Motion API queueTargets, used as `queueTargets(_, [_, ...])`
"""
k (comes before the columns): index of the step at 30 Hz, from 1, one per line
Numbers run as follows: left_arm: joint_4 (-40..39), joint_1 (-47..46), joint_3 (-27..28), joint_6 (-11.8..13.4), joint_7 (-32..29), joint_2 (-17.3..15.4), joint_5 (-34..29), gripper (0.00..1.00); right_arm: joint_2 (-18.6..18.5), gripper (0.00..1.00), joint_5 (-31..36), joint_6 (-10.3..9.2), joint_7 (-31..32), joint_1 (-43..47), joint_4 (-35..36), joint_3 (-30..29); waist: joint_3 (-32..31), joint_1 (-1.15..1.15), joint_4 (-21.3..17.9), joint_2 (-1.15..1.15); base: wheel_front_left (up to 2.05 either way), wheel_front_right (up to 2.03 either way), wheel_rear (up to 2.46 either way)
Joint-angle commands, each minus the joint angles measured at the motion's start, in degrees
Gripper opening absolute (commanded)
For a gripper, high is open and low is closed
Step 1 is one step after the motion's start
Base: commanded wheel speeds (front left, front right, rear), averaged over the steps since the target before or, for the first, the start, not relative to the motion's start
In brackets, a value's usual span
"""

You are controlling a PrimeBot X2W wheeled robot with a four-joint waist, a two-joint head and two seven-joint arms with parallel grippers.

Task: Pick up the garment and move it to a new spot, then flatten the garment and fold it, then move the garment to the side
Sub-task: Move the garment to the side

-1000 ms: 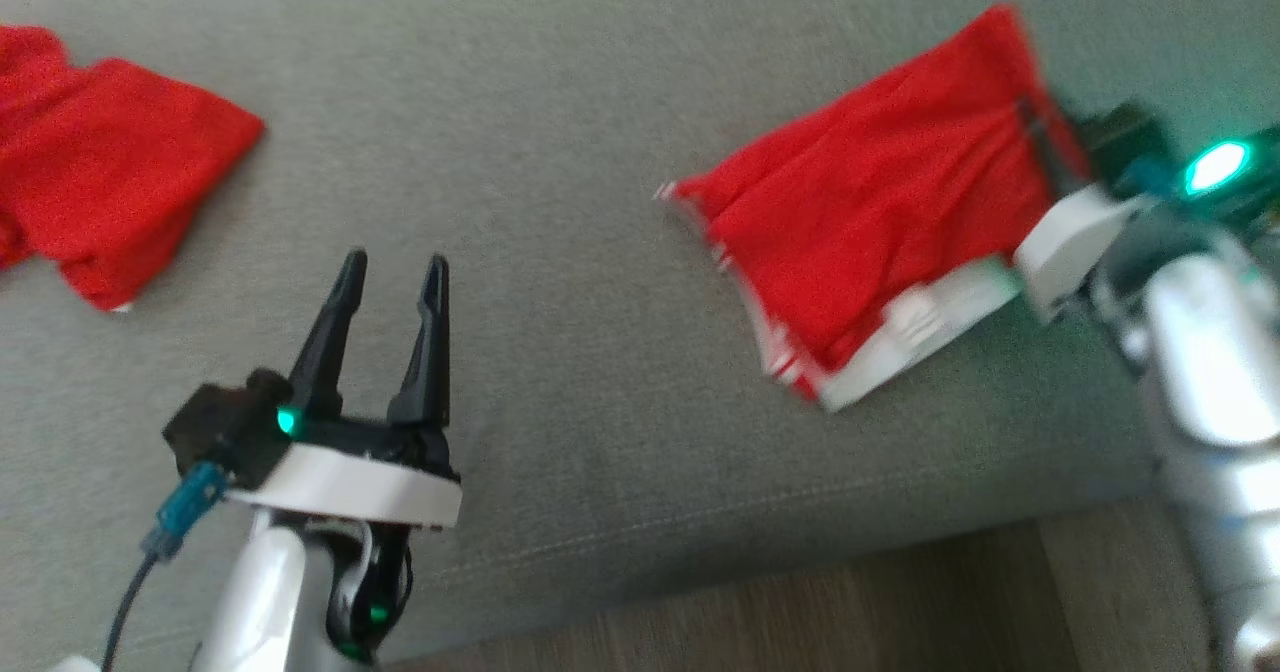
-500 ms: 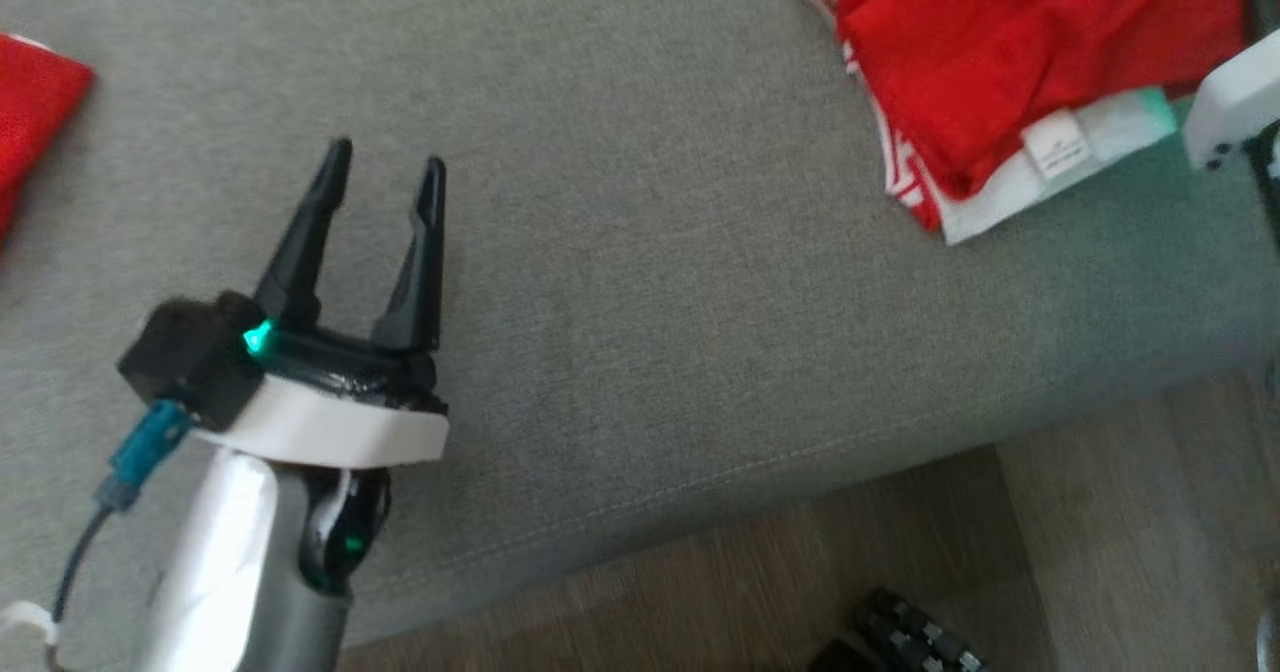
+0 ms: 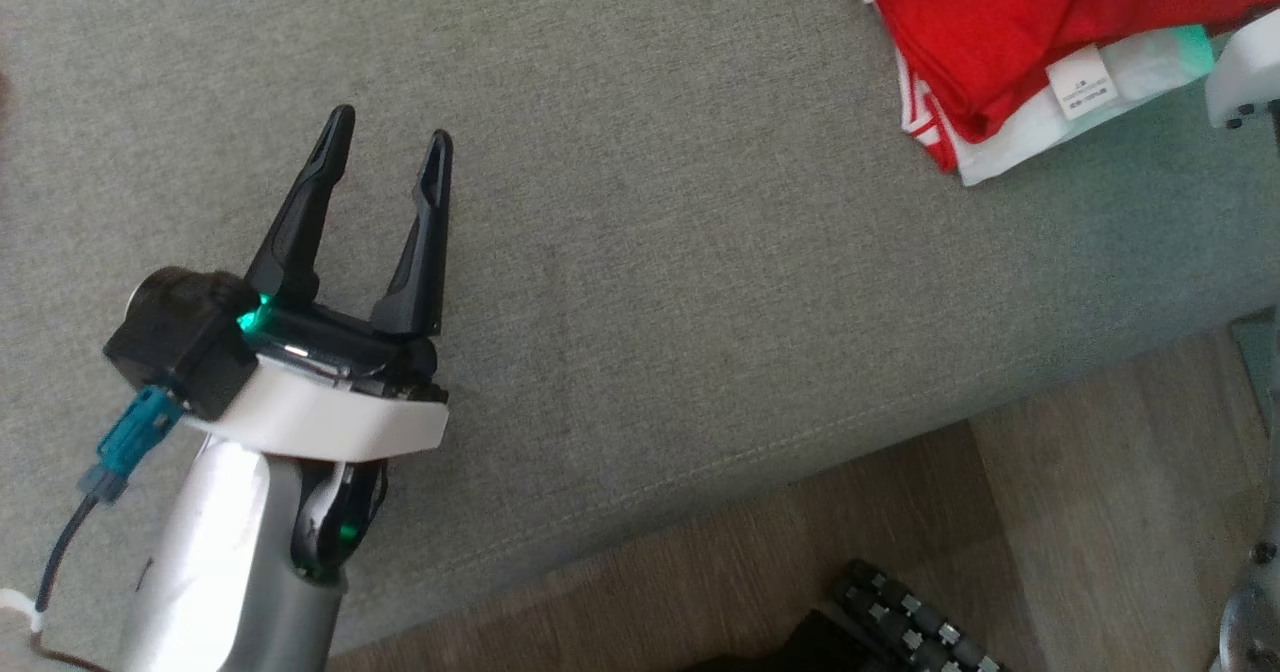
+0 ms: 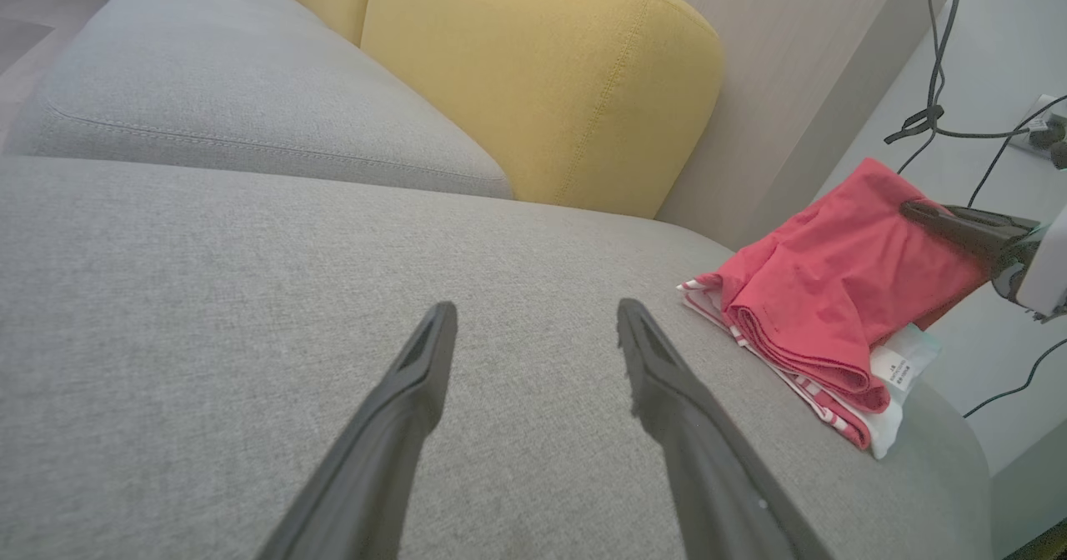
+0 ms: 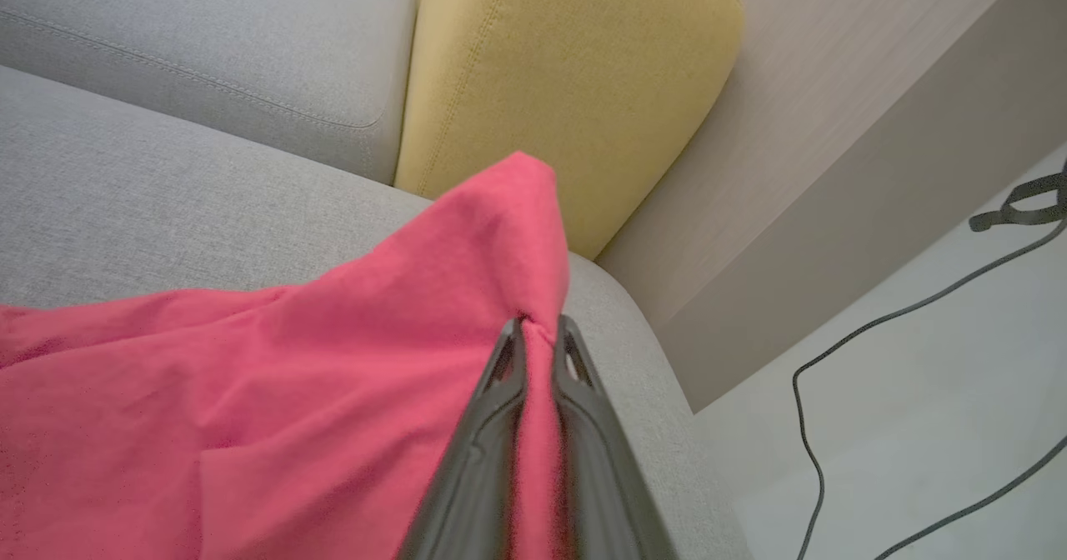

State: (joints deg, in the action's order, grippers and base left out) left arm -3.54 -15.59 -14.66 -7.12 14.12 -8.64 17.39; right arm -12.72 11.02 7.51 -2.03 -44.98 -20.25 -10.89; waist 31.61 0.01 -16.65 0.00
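Observation:
The garment (image 3: pixel 1010 32) is red with a white striped hem and a white label, folded on the grey sofa seat (image 3: pixel 650 252) at the head view's upper right. In the left wrist view the garment (image 4: pixel 825 293) lies near the seat's right end. My right gripper (image 5: pixel 538 335) is shut on a pinched fold of the garment (image 5: pixel 333 377), lifting that edge. My left gripper (image 3: pixel 385 147) stands open over bare cushion at the lower left, well apart from the cloth, with nothing between its fingers (image 4: pixel 417 377).
A yellow back cushion (image 4: pixel 542 77) and a second grey seat (image 4: pixel 208 85) lie behind. The sofa's front edge drops to a wood floor (image 3: pixel 1050 512), where a dark ribbed object (image 3: pixel 900 622) sits. Black cables (image 5: pixel 917 335) hang against the pale wall beside the sofa's end.
The head camera has swung, shifting the garment to the top right corner and another red cloth out of frame. Both grippers keep their states; the right still holds the garment.

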Motion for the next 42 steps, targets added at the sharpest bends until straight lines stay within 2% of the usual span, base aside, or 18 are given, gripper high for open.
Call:
queueTargets(1, [-2.2,-0.3,1.1,-0.3,-0.2,-0.8,0.3,1.0,-0.3,0.0,0.2,-0.02,0.1,0.9,2.5,0.2,0.0,-0.01,0.1,0.0,0.0,0.0,0.0])
queueTargets(4, [-2.2,-0.1,1.1,-0.2,-0.1,-0.8,0.6,1.0,-0.4,0.0,1.0,-0.02,0.2,1.3,3.2,0.0,0.0,-0.01,0.4,0.0,0.0,0.0,0.0])
queueTargets(5, [-2.2,-0.1,1.2,-0.2,-0.1,-0.8,0.7,1.0,-0.2,0.33,1.0,-0.02,0.2,1.4,3.5,-0.2,-0.1,-0.01,0.5,0.0,0.0,0.0,0.0])
queueTargets(6, [-2.1,-0.1,1.1,-0.1,-0.1,-0.8,0.8,1.0,0.2,0.54,0.7,-0.02,0.6,1.6,3.5,-0.2,-0.1,-0.01,0.6,0.0,0.0,0.0,0.0])
queueTargets(7, [-2.0,0.0,1.2,-0.1,-0.1,-0.8,0.9,1.0,0.3,1.0,0.6,-0.02,0.9,1.7,3.7,0.0,-0.2,-0.01,0.7,0.0,0.0,0.0,0.0])
queueTargets(16, [0.5,0.8,0.9,0.2,0.5,1.3,2.2,1.0,1.3,1.0,0.3,-0.02,1.1,2.2,7.6,1.5,-4.8,-0.01,3.2,0.0,0.0,0.0,0.0])
queueTargets(23, [2.5,2.1,3.5,0.9,0.8,3.7,3.5,1.0,4.8,1.0,-2.2,-0.02,0.0,5.2,10.7,6.4,-12.3,-0.01,7.5,0.0,0.0,0.0,0.0])
queueTargets(32, [3.5,7.1,7.3,1.7,0.9,5.6,4.2,1.0,8.8,1.0,-6.7,-0.02,-5.3,15.5,11.6,11.7,-21.4,-0.01,13.6,0.0,0.0,0.0,0.0])
queueTargets(42, [4.2,12.7,7.4,4.2,0.9,5.7,6.0,1.0,9.8,1.0,-11.3,-0.02,-9.9,27.0,12.2,14.3,-26.6,-0.01,17.3,0.0,0.0,0.0,0.0])
